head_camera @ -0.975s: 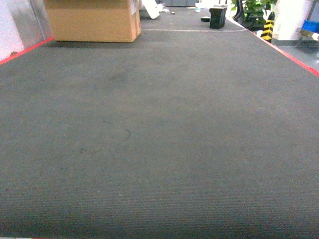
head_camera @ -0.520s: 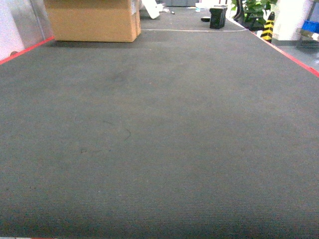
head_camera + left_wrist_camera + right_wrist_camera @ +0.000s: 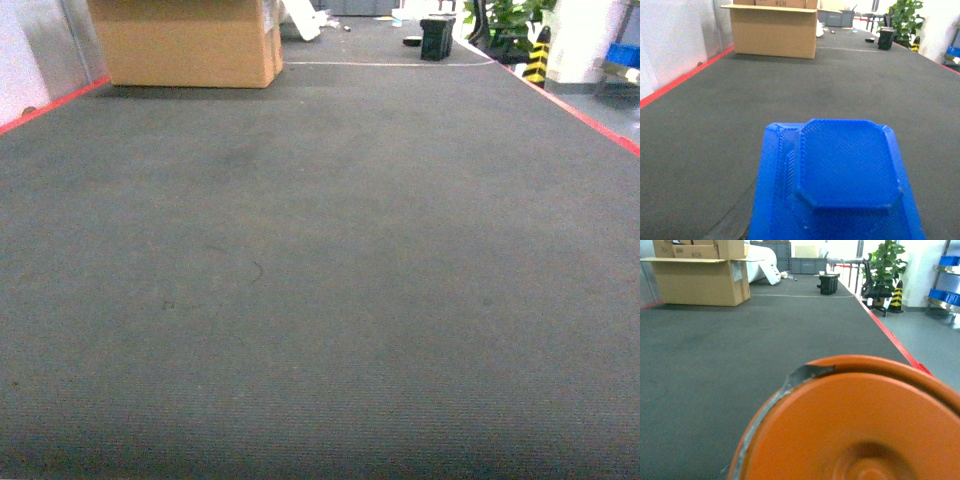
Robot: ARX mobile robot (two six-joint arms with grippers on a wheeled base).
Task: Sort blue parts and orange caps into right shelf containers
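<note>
head view: dark grey carpet (image 3: 320, 300) fills the frame, red edge line (image 3: 580, 112) on the right, cardboard box (image 3: 185, 42) at far left; neither arm is in this view.

left wrist view: a blue part (image 3: 847, 162) sits right under the camera, knob face up, filling the lower frame. left fingers are not visible, so i cannot tell their spread.

right wrist view: an orange cap (image 3: 860, 425) fills the lower frame, round end toward the camera. right fingers likewise hidden; grip state cannot be told. potted plant (image 3: 883, 265) stands at far right.
</note>
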